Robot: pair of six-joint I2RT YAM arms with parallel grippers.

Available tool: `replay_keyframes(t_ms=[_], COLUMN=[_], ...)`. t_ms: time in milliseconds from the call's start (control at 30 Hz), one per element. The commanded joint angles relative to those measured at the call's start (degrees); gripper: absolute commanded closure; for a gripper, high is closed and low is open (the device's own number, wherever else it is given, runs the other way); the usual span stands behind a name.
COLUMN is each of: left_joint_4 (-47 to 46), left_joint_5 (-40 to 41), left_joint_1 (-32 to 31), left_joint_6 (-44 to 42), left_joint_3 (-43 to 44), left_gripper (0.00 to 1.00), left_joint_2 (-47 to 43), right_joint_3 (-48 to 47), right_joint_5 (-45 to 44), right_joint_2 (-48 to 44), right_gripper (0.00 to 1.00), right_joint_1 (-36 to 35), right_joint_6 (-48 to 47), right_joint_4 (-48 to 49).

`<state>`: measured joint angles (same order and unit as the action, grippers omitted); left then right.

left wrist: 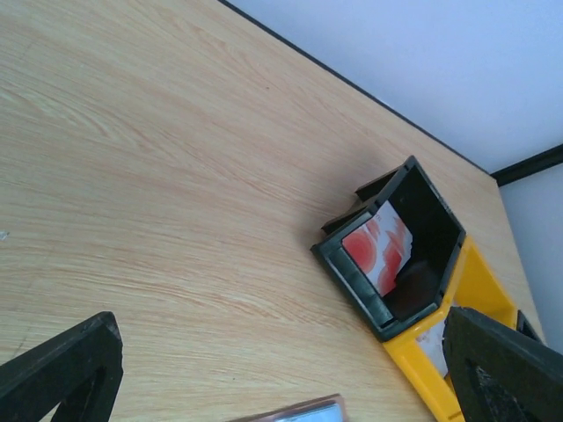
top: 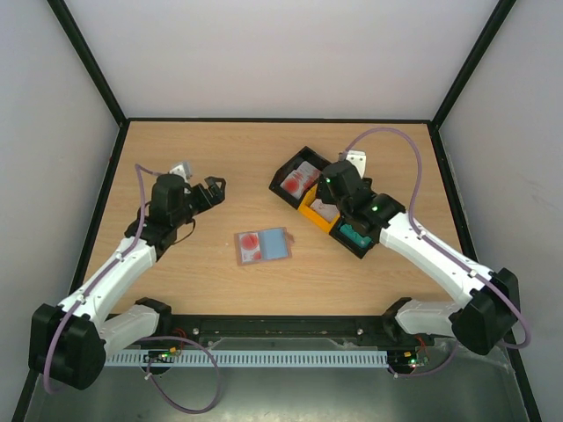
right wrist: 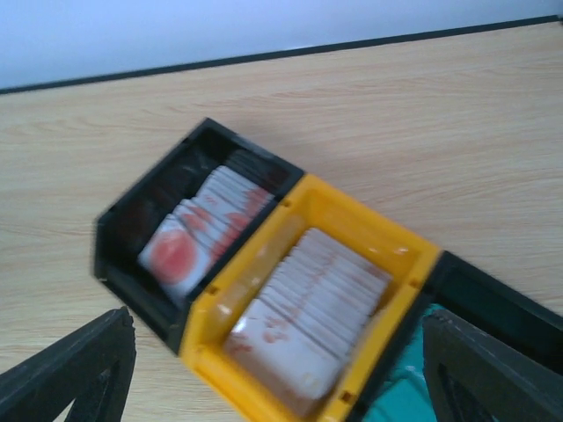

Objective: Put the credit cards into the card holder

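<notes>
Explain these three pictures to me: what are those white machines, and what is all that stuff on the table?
Those are two robot arms bolted at the table's near edge. One picture looks down from above. The other two come from a camera on each wrist, so the dark shapes in their bottom corners are that arm's own fingers. On the wooden table lies an open card holder with a red-and-white card on it. Beside it, three trays hold more cards: a black tray, an orange tray and another black tray. The left end effector and the right end effector, which is above the trays, are open and hold nothing.
</notes>
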<state>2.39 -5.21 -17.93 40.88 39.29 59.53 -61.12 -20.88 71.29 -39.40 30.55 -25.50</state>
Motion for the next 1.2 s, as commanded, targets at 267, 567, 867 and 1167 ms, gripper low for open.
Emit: replay_keyframes(t_ms=[267,567,867,1167], left_joint_4=[-3.2,-4.4,-3.1,-3.1], left_joint_5=[-5.0,-5.1,-1.6,-1.5], left_joint_1=[0.3,-1.2,-1.9,-2.1], left_joint_6=[-6.6,-8.3,-8.5,-8.8], left_joint_3=[-1.7,-2.5,-3.2,-3.7], left_gripper=[0.00,0.00,0.00,0.00], left_joint_2=[-0.5,-1.4,-3.7,-5.1], right_joint_3=[0.6,4.3,6.7,7.7], right_joint_5=[0.6,0.7,9.7,12.3], right_joint_2=[1.0,1.5,6.1,11.7], right_gripper=[0.12,0.37,0.49,0.73], right_joint_1=[13.7,15.1,15.1,15.0], right_joint_6=[2.4,9.0,6.4,6.2], right_joint_4=[-11.2,-18.6,-15.9,-13.6])
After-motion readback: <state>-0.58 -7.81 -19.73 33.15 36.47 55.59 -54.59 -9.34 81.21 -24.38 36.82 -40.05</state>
